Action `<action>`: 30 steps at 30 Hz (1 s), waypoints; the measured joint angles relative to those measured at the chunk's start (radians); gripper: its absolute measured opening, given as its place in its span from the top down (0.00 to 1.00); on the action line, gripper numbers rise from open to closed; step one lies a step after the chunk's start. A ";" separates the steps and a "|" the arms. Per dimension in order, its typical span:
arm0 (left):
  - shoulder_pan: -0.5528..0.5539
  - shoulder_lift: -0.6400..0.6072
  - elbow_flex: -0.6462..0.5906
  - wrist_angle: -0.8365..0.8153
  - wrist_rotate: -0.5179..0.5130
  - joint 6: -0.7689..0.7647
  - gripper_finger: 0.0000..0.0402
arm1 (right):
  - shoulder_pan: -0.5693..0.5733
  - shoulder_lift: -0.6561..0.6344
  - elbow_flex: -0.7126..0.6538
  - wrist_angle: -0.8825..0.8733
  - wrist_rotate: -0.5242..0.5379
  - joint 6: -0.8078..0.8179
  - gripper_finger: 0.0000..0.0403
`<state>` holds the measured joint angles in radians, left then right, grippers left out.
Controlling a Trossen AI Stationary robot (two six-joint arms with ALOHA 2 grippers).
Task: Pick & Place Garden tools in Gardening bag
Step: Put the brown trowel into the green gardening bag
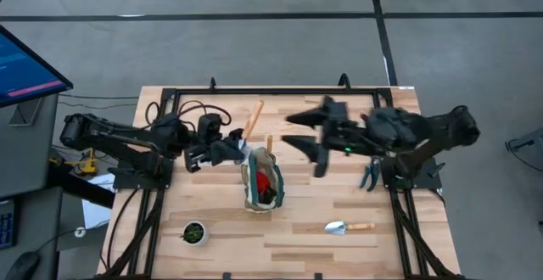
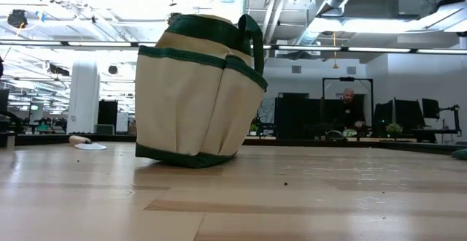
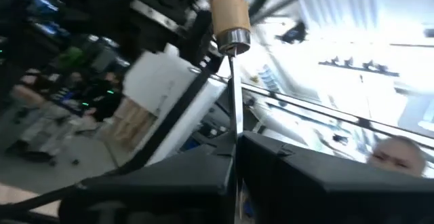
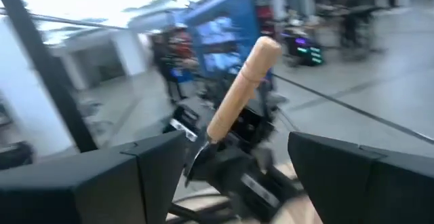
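The gardening bag (image 2: 197,95) is showing cream fabric with dark green trim. A red item (image 1: 266,183) is sitting inside; the trowel (image 1: 348,226) is showing silver and tan.

The right end effector (image 4: 230,176) stands with its two dark fingers (image 4: 102,176) wide apart — nothing between them. Beyond the gap, a wooden-handled tool (image 4: 241,88) tilts upward, clamped in the left end effector (image 4: 234,163), before a blue screen (image 4: 220,30).

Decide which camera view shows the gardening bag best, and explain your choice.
The low view: the gardening bag stands large side-on, cream panels with green trim, leaning to one side on the table. The high view shows only its open mouth from above, small, with red inside. Neither wrist view shows the bag.
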<state>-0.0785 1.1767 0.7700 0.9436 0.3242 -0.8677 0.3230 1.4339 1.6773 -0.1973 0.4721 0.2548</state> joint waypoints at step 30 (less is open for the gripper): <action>-0.013 0.018 0.000 0.079 0.103 0.019 0.99 | -0.304 0.228 0.001 0.571 -0.760 -0.064 0.37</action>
<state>-0.0918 1.1945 0.7700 1.0229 0.4274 -0.8485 0.0192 1.6623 1.6783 0.3738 -0.2874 0.1911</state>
